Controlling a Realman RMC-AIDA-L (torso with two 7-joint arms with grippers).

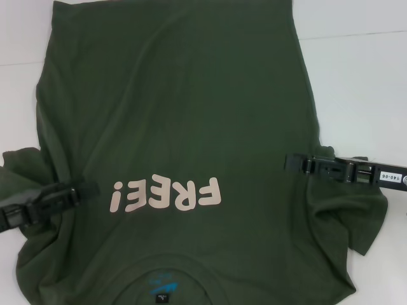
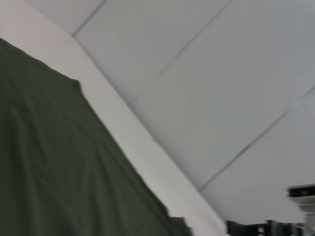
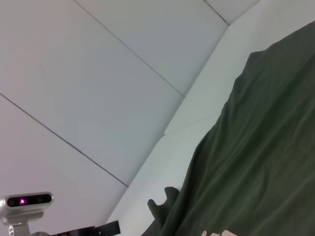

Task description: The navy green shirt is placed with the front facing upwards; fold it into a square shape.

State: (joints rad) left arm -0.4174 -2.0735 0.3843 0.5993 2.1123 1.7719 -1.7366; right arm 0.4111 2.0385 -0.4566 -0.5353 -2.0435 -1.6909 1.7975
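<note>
The navy green shirt (image 1: 178,108) lies front up on the white table, collar toward me, with pale "FREE!" lettering (image 1: 166,194) and a blue neck label (image 1: 160,294). My left gripper (image 1: 89,190) lies low at the shirt's left side by the bunched sleeve, above the fabric, not gripping it. At the right side, beside the crumpled right sleeve (image 1: 353,216), my right gripper (image 1: 292,164) is likewise above the cloth. Creases run toward both tips. The shirt (image 2: 59,172) fills one side of the left wrist view, and the shirt (image 3: 256,162) also shows in the right wrist view.
White table (image 1: 362,89) shows bare on both sides of the shirt. The shirt's hem runs out of view at the far edge. Pale wall panels (image 2: 206,88) stand behind the table. The other arm's gripper (image 2: 261,228) shows far off in the left wrist view.
</note>
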